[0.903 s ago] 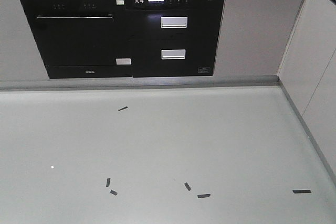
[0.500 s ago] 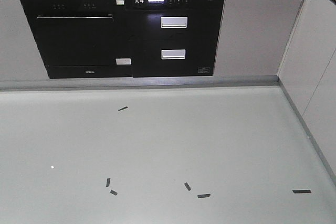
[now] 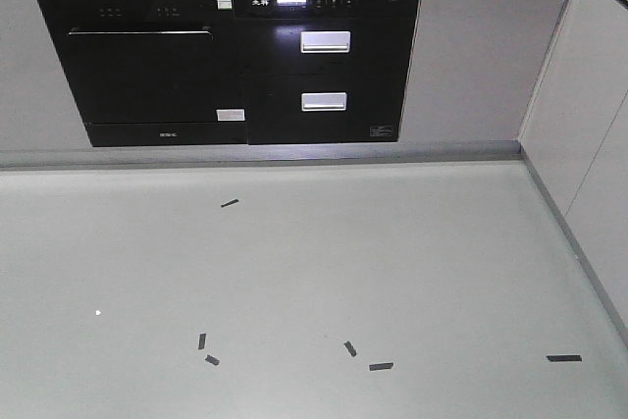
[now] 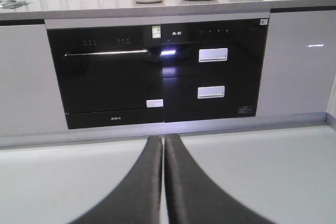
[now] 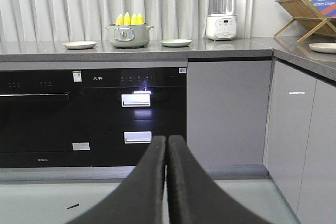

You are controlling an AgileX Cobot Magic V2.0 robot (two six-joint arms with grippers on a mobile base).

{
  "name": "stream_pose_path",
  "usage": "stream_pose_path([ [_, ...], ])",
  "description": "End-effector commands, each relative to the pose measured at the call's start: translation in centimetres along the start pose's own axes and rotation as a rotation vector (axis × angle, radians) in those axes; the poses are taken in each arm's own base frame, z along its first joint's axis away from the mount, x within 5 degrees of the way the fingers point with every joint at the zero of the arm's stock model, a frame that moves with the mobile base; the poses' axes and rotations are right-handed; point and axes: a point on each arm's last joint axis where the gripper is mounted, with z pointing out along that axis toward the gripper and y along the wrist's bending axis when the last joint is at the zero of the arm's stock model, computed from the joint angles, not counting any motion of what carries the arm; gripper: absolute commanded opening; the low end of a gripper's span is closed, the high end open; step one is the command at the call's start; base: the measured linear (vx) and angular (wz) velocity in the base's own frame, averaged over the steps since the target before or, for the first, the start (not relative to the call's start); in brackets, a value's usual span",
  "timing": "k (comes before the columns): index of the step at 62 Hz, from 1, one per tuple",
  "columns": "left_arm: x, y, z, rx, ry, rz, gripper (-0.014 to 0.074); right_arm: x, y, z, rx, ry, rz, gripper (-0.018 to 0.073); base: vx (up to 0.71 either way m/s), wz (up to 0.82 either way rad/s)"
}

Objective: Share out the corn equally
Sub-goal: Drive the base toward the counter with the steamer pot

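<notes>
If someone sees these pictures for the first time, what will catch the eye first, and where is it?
The bright yellow corn stands out most: its cobs stick up from a pale pot on the grey countertop. Below that counter, the black built-in appliances fill the cabinet front. Close to the wrist cameras, the left gripper and the right gripper point towards them, both shut and empty.

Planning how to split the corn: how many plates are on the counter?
3: one plate left of the pot, one right of it, one on the side counter beside the wooden rack, cut by the frame edge. Others may be unseen.
</notes>
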Motion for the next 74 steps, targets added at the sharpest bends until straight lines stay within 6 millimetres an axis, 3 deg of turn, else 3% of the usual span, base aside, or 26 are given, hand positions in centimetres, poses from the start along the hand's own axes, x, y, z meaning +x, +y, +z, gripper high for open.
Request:
stream_pose_path([
  [1,-0.62,0.00,-0.13,0.000,-0.083,-0.010,-0.0007,-0.44,0.06,-0.04,-0.006,-0.072,-0.020,-0.0001,0.00,0.00],
  [74,-0.62,0.00,-0.13,0.000,-0.083,-0.010,-0.0007,-0.44,0.06,-0.04,-0.006,-0.072,-0.020,-0.0001,0.04,0.00],
])
